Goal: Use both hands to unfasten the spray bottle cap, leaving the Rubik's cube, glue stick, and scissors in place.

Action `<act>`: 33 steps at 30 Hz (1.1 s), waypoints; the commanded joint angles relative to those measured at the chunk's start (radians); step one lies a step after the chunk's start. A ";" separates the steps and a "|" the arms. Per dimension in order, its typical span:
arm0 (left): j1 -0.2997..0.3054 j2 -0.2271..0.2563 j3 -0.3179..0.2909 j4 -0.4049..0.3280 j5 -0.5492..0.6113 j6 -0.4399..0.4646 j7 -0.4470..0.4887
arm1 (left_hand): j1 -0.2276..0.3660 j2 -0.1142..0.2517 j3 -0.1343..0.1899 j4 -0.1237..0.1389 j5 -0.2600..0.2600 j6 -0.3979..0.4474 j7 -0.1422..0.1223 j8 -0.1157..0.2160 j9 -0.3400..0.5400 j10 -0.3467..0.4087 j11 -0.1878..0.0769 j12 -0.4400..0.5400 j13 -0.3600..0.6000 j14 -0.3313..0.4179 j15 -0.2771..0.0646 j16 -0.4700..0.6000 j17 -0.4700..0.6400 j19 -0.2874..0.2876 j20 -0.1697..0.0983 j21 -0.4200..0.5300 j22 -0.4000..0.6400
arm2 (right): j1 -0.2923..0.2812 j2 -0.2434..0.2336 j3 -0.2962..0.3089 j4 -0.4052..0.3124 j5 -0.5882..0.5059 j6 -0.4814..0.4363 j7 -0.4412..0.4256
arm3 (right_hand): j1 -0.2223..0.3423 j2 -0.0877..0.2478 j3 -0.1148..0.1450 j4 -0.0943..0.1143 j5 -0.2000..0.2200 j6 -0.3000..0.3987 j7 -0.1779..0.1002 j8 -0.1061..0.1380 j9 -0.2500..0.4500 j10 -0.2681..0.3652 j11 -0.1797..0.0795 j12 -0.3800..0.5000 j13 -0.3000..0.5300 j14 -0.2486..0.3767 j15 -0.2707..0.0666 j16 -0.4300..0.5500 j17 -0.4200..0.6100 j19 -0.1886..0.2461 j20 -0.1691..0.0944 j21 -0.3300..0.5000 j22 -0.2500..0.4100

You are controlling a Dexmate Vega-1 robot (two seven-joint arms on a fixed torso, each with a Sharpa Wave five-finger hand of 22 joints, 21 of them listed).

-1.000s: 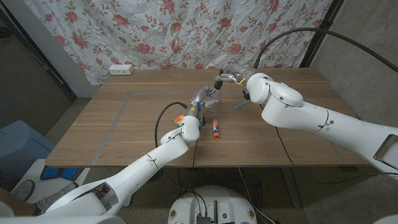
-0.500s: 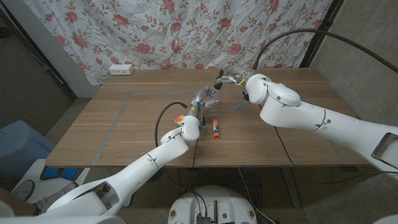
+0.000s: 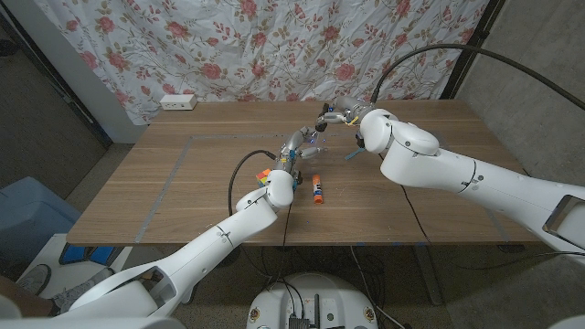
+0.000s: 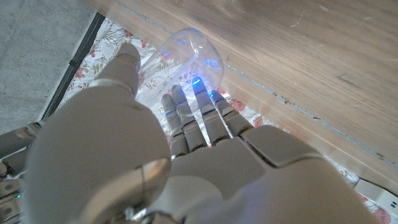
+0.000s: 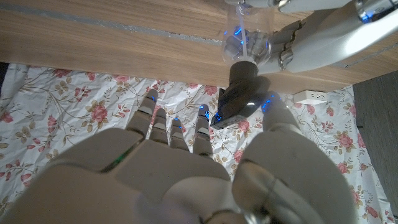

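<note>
left hand (image 4: 186,124) wraps the clear spray bottle (image 4: 193,53) body and holds it up near mid-table, just behind the rubik's cube (image 3: 263,178) and glue stick (image 3: 316,188); scissors (image 3: 352,153) lie near the right forearm, all three on the table (image 3: 183,183). right hand (image 5: 205,134) has fingers spread behind the dark spray cap (image 5: 239,90), thumb and fingertips just by it; can't tell if they actually pinch it. to do this step well imo: keep left grip firm w/ bottle steady, close right fingers on the cap collar not the nozzle, twist w/o tilting, stay above the other items.
</note>
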 commanded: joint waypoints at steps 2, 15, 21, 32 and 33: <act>-0.011 -0.004 0.005 0.014 -0.005 -0.007 -0.010 | -0.014 0.045 0.002 0.004 0.009 0.010 0.002 0.007 0.004 0.016 -0.008 0.002 0.004 0.012 -0.106 -0.004 0.002 0.007 -0.031 -0.002 0.002 | -0.001 -0.012 0.022 -0.008 0.027 0.001 -0.001 | 0.041 -0.009 0.018 0.000 0.007 0.017 -0.048 0.016 0.006 0.009 -0.001 0.004 0.002 0.011 0.006 0.011 0.001 0.016 0.000 0.003 0.003; -0.019 -0.006 0.009 0.026 -0.011 -0.014 -0.023 | -0.014 0.048 0.004 0.002 0.010 0.011 0.004 0.011 0.001 0.016 -0.008 0.001 0.004 0.014 -0.107 -0.007 0.002 0.007 -0.030 -0.003 0.002 | -0.029 -0.015 0.073 -0.005 0.084 0.033 -0.016 | 0.088 -0.007 0.031 0.002 0.011 0.062 -0.074 0.040 0.011 0.019 -0.014 0.005 0.002 0.016 0.006 0.011 0.001 0.027 0.001 0.003 0.003; -0.021 -0.007 0.011 0.032 -0.016 -0.018 -0.029 | -0.015 0.049 0.003 0.003 0.010 0.012 0.003 0.012 -0.002 0.016 -0.007 0.000 0.005 0.013 -0.106 -0.007 0.004 0.007 -0.030 -0.003 0.002 | -0.043 -0.015 0.093 -0.002 0.105 0.044 -0.026 | 0.122 -0.004 0.040 0.002 0.014 0.096 -0.112 0.058 0.015 0.029 -0.022 0.006 0.002 0.021 0.005 0.013 0.001 0.033 0.001 0.002 0.003; -0.030 -0.011 0.018 0.046 -0.018 -0.035 -0.041 | -0.016 0.052 0.005 0.002 0.010 0.013 0.004 0.014 -0.007 0.016 -0.008 -0.001 0.006 0.014 -0.105 -0.010 0.004 0.007 -0.030 -0.003 0.002 | -0.059 -0.017 0.122 0.008 0.139 0.072 -0.039 | 0.166 0.004 0.052 0.002 0.019 0.123 -0.156 0.073 0.018 0.043 -0.039 0.008 0.002 0.030 0.002 0.016 0.001 0.045 -0.001 0.003 0.003; -0.031 -0.012 0.019 0.048 -0.019 -0.036 -0.041 | -0.016 0.053 0.005 0.002 0.011 0.013 0.004 0.014 -0.008 0.016 -0.008 -0.001 0.006 0.014 -0.105 -0.010 0.004 0.007 -0.029 -0.003 0.002 | -0.060 -0.018 0.124 0.008 0.142 0.075 -0.039 | 0.171 0.006 0.054 0.002 0.019 0.125 -0.163 0.075 0.018 0.046 -0.041 0.008 0.002 0.031 0.002 0.016 0.001 0.046 -0.001 0.003 0.002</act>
